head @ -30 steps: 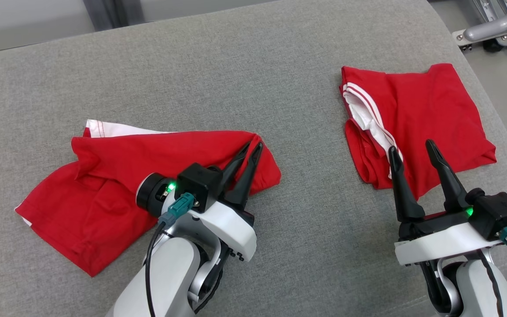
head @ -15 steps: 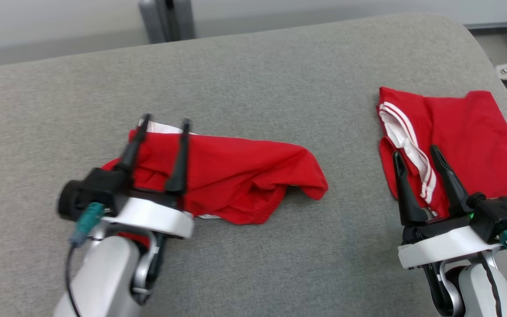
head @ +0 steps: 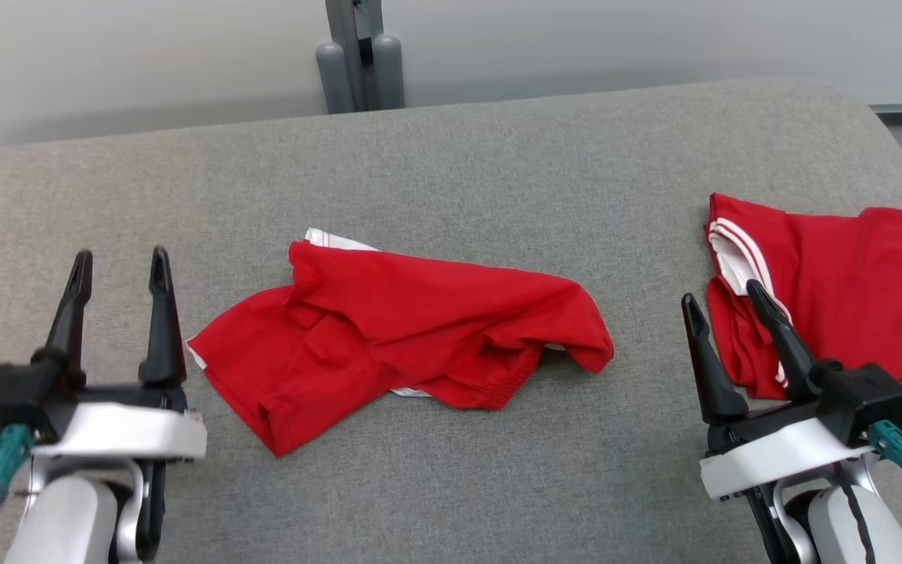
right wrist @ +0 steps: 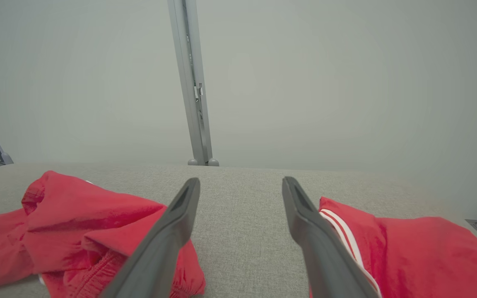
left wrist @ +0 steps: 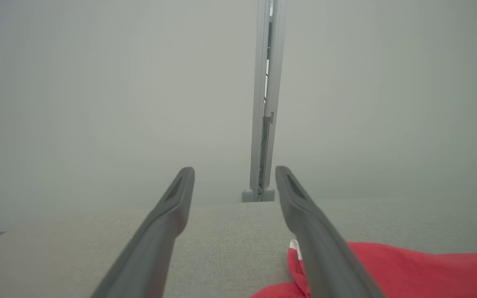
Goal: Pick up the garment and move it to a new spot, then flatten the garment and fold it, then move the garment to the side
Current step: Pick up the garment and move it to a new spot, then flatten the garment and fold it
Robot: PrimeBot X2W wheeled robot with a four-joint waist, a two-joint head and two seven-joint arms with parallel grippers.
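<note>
A crumpled red garment (head: pixel 404 329) with white trim lies loose on the grey cushioned surface (head: pixel 498 180), near the middle. My left gripper (head: pixel 118 262) stands open to its left, apart from it, with nothing between the fingers. In the left wrist view the left gripper (left wrist: pixel 234 171) is spread, and the garment (left wrist: pixel 408 269) shows at the lower right. My right gripper (head: pixel 721 296) is open to the right of the garment and holds nothing. The right wrist view shows the right gripper (right wrist: pixel 240 182) spread, with the garment (right wrist: pixel 77 223) to its left.
A second red garment (head: pixel 835 290) with white stripes lies folded at the right, just beyond my right fingertips; it also appears as the folded garment (right wrist: pixel 420 248). A grey post (head: pixel 357 55) stands behind the surface's far edge. The surface rounds off at the right.
My left gripper has opened and let go of the crumpled garment, then drawn away to its left. The head camera has shifted, so the whole scene sits differently. The right gripper stays open.
</note>
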